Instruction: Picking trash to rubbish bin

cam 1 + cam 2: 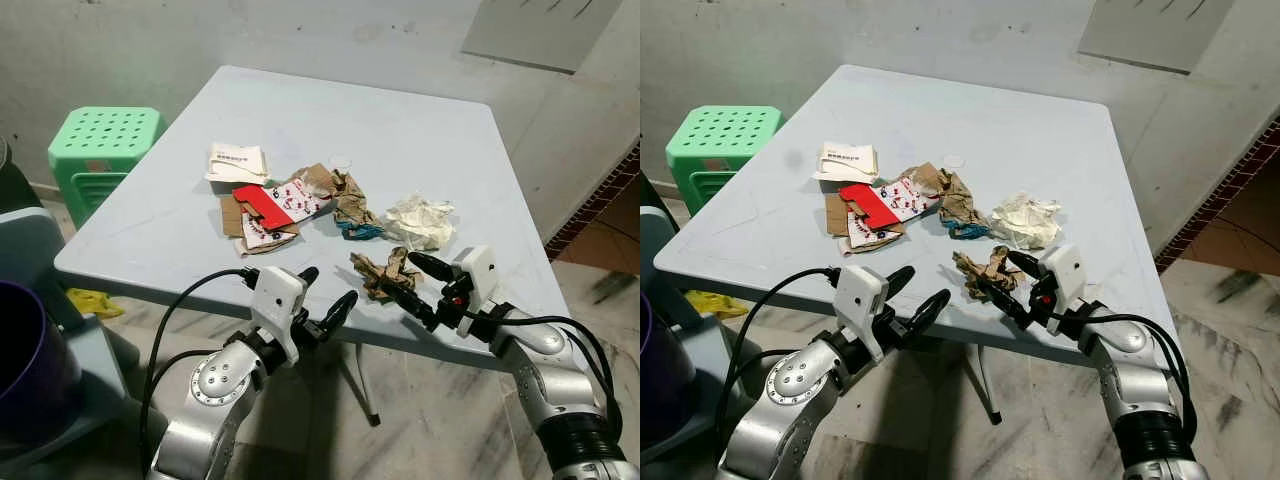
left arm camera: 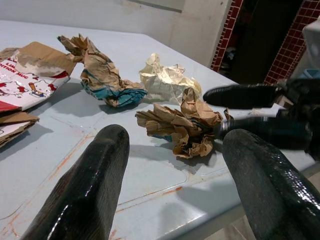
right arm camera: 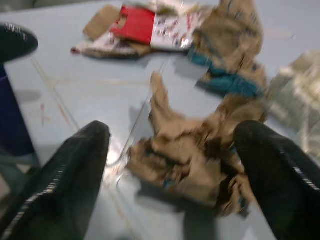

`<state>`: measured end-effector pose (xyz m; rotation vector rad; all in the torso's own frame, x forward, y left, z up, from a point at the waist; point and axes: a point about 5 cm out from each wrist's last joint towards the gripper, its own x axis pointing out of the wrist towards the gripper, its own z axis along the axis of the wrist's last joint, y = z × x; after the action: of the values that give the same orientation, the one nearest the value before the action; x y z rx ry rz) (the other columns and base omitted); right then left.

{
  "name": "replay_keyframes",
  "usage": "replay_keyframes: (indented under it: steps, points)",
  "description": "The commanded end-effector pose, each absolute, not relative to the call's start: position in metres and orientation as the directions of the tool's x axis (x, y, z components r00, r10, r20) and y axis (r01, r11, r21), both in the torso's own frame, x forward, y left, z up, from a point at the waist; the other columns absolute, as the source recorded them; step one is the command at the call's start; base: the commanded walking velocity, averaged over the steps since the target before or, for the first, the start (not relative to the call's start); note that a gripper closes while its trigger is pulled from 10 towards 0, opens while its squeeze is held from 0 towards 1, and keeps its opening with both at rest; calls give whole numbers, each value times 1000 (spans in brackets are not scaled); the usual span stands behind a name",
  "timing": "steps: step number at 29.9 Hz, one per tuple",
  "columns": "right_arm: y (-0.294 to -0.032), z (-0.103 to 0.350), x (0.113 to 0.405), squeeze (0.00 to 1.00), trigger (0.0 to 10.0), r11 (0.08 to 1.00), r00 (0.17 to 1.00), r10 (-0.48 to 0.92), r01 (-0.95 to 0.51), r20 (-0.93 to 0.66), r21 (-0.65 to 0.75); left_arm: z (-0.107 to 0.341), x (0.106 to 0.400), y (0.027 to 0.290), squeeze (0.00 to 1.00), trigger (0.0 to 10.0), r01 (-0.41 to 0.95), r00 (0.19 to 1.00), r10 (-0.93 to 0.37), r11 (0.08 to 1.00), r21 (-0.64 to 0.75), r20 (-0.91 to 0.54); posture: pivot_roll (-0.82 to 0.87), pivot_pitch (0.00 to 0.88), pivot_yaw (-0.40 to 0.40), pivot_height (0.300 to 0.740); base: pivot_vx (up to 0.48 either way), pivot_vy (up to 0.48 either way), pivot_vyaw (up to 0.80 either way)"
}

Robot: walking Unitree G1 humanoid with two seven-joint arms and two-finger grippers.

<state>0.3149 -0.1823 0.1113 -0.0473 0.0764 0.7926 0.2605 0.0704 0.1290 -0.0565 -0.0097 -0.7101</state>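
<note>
Both fingers of the right hand [image 1: 418, 284] spread wide around blurred brown paper wad [image 3: 192, 155]

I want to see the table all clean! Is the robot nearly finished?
Not yet. No trash looks binned. The right gripper, open, is around the brown crumpled paper wad on the pale blue table. Left: the white crumpled paper, brown-and-teal wad, red-and-white carton pieces. The left gripper waits open.

1. Three crumpled paper wads: brown wad [image 1: 385, 274] nearest, brown-and-teal wad [image 1: 352, 212], pale wad [image 1: 421, 221].
2. One heap of flattened cartons [image 1: 268, 208].
3. One desk [image 1: 400, 130].
4. One green stool [image 1: 103, 150].
</note>
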Motion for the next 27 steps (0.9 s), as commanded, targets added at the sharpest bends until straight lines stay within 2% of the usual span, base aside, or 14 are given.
replay_keyframes:
  steps: [1, 2, 10, 11, 12, 21, 27]
  points:
    - [-187, 107, 314, 980, 10000, 696, 692, 709, -718, -134, -18, 133, 257, 67, 0, 10000, 673, 740, -671, 739, -43, 41, 32, 138, -97, 740, 0, 0, 0]
    - [-186, 103, 313, 0, 10000, 687, 676, 720, -726, -156, 20, 133, 257, 67, 0, 10000, 672, 741, -670, 740, -43, 41, 32, 138, -97, 740, 0, 0, 0]
    - [-181, 97, 315, 0, 10000, 684, 668, 724, -728, -173, 49, 133, 257, 67, 0, 10000, 670, 743, -669, 741, -45, 40, 38, 140, -95, 740, 0, 0, 0]
    - [-179, 96, 316, 0, 9176, 690, 675, 720, -721, -162, 60, 134, 257, 67, 0, 10000, 669, 743, -668, 741, -45, 40, 39, 141, -95, 740, 0, 0, 0]
    - [-178, 97, 316, 0, 0, 696, 685, 716, -715, -134, 65, 133, 256, 68, 0, 10000, 668, 744, -667, 742, -45, 39, 42, 144, -95, 740, 0, 0, 0]
    - [-180, 102, 317, 0, 0, 706, 703, 706, -708, -81, 15, 133, 257, 69, 0, 10000, 664, 748, -662, 747, -47, 38, 42, 144, -96, 740, 0, 0, 0]
    - [-182, 103, 317, 0, 0, 697, 693, 717, -716, -77, 37, 134, 257, 69, 0, 10000, 664, 748, -663, 746, -46, 40, 41, 139, -97, 740, 0, 0, 0]
